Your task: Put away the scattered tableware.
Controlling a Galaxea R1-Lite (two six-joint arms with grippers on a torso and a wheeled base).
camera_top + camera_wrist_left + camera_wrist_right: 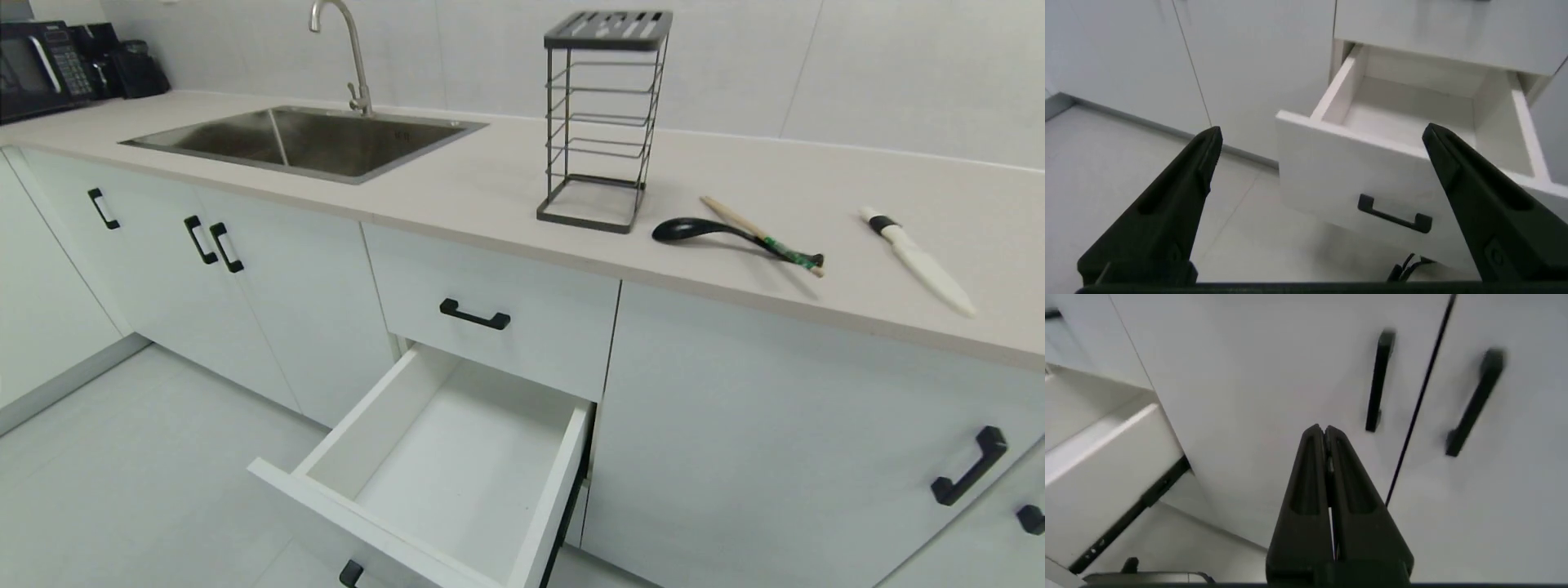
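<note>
A glossy black plastic spoon [682, 229] lies on the pale matte tabletop [490, 184], with slim wooden chopsticks [739, 219] across its handle. A smooth white knife [918, 260] lies to their right, and a dark wire rack [604, 122] stands to their left. Below, a white drawer [359, 510] stands open. The left gripper [1323, 135] has its jaws spread; the right gripper [1325, 433] has them pressed together.

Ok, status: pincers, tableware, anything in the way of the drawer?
Left pincer open, empty, facing the open drawer. Right pincer shut, empty, by cabinet doors. Ladle, chopsticks, white knife on the counter beside the rack. No obstruction seen.
</note>
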